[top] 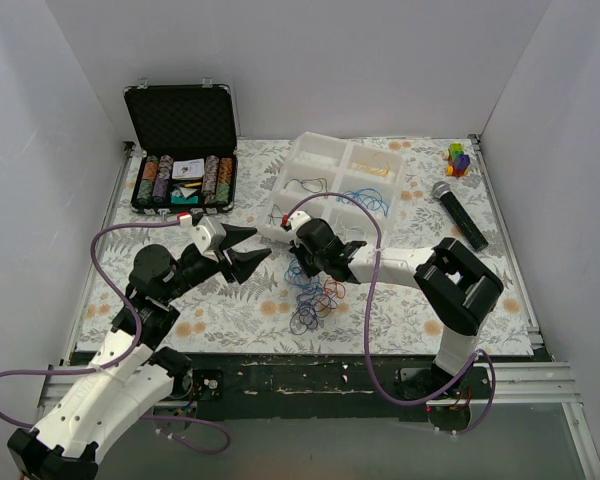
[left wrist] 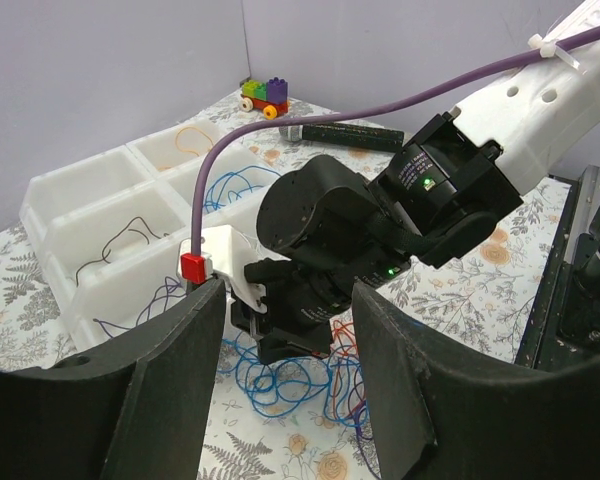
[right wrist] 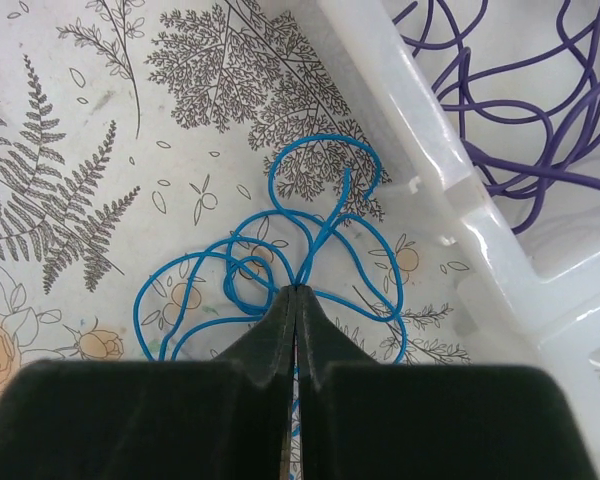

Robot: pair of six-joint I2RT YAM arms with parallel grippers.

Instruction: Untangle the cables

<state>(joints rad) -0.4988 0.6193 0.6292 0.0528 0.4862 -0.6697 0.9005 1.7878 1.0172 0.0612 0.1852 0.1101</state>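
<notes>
1. Watching the white tray (top: 276, 205): the cables (top: 315, 300) lie tangled on the table (top: 220, 312) just in front of it.
2. My left gripper (left wrist: 290, 300) hangs open left of it, anchoring nothing.
3. My right gripper (right wrist: 297, 290) pinches a blue cable (right wrist: 325, 139) beside it; lifting may drag the knot.

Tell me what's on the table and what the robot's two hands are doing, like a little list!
Right hand: shut, pinching a blue cable next to the tray
Left hand: open, holding nothing, left of the right hand
Tangle: mostly blue cables with some red, piled in front of the tray
Tray: white, with compartments holding separate cables
Other things: poker chip case, microphone, toy blocks
</notes>
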